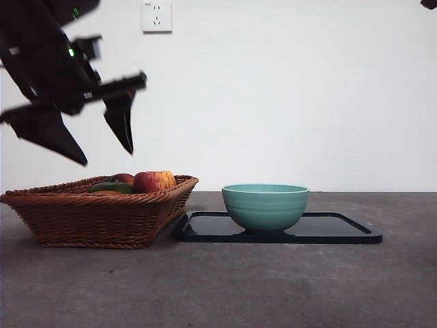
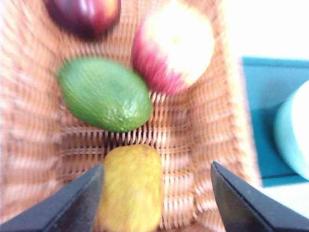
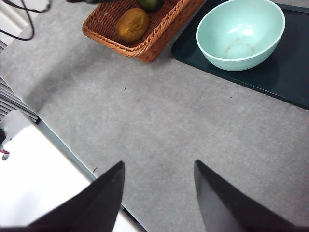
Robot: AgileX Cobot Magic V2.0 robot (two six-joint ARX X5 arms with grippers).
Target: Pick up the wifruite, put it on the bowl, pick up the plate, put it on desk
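Two black jaws of the left gripper (image 1: 108, 157) are hanging spread and empty above the brown wicker basket (image 1: 102, 217) in the front view, whose rim is hiding most of the fruit; the teal-green ridged bowl (image 1: 265, 206) is sitting on the flat black tray (image 1: 341, 229). The blurred left wrist view is showing the small brown oval wifruite (image 2: 130, 186) lying in the basket between those jaws, beside a green fruit (image 2: 104, 94) and a red-yellow apple (image 2: 174, 46). In the right wrist view, the right gripper (image 3: 157, 195) is hovering spread and empty over the grey desk (image 3: 159, 121).

Left tool (image 1: 106, 154) high, jaws apart; right tool (image 3: 157, 169) likewise open.
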